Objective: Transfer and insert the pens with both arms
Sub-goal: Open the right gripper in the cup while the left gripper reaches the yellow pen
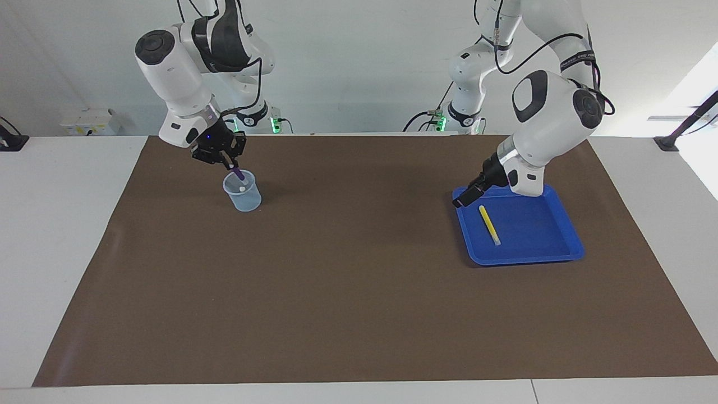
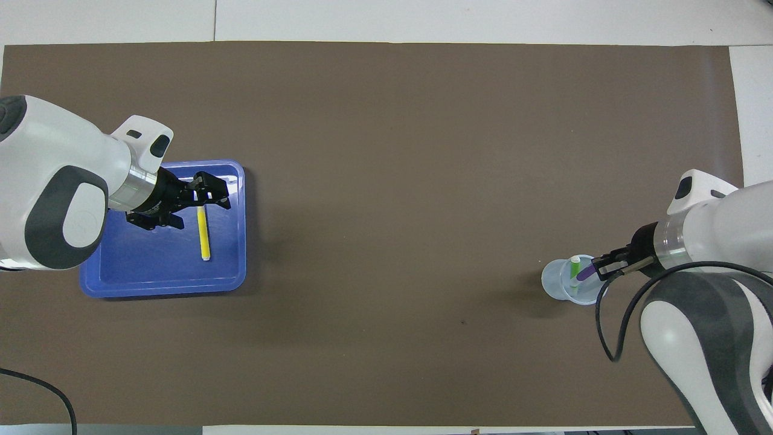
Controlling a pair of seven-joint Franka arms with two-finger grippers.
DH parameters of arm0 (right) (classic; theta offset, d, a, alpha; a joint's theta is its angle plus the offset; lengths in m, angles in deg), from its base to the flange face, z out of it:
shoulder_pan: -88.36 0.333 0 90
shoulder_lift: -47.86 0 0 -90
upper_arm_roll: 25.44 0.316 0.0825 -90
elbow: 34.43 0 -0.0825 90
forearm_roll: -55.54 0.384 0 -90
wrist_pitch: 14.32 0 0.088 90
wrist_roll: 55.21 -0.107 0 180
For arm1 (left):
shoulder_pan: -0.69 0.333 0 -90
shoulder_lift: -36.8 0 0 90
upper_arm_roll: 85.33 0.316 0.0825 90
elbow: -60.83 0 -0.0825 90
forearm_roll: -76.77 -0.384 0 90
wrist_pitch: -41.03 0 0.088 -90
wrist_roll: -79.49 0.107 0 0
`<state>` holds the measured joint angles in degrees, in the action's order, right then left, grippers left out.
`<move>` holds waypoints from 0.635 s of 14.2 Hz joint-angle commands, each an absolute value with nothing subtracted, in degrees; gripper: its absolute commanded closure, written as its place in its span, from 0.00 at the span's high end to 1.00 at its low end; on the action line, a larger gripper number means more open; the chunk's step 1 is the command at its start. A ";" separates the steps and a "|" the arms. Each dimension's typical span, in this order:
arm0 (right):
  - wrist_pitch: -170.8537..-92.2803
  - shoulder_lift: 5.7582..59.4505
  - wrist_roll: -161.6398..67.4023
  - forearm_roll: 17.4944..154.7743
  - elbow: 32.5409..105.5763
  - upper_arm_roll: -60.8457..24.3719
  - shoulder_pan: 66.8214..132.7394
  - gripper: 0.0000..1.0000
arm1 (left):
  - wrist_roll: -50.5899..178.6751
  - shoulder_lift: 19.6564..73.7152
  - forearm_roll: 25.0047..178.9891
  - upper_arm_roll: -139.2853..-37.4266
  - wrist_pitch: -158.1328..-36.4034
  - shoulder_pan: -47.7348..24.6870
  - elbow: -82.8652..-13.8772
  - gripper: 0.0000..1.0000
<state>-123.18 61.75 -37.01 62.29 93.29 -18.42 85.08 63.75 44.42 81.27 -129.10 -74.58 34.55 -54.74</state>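
Brown matte mat covers the surface, smooth and flat.

Toward the right arm's end: a translucent pale-blue plastic cup, tapered and upright. Right gripper is just over its rim, jaws closed on the purple pen, which is tilted with its lower end inside the cup. Overhead view shows the green pen already standing in the cup.

Toward the left arm's end: a glossy blue rectangular plastic tray with a raised lip. Yellow pen, slim with a pale tip, lies flat in it. Left gripper is over the tray's edge near the pen, jaws wide, holding nothing.

Risks, as judged:
- light cup tips if the tilted pen drags on its rim
- purple pen jams against the green one
- yellow pen rolls from a grasp on smooth plastic
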 commanded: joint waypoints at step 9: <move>-118.56 60.07 -41.57 72.03 83.53 -18.14 84.66 0.93 | 79.49 50.42 66.23 -129.19 -91.07 35.76 -64.15 1.00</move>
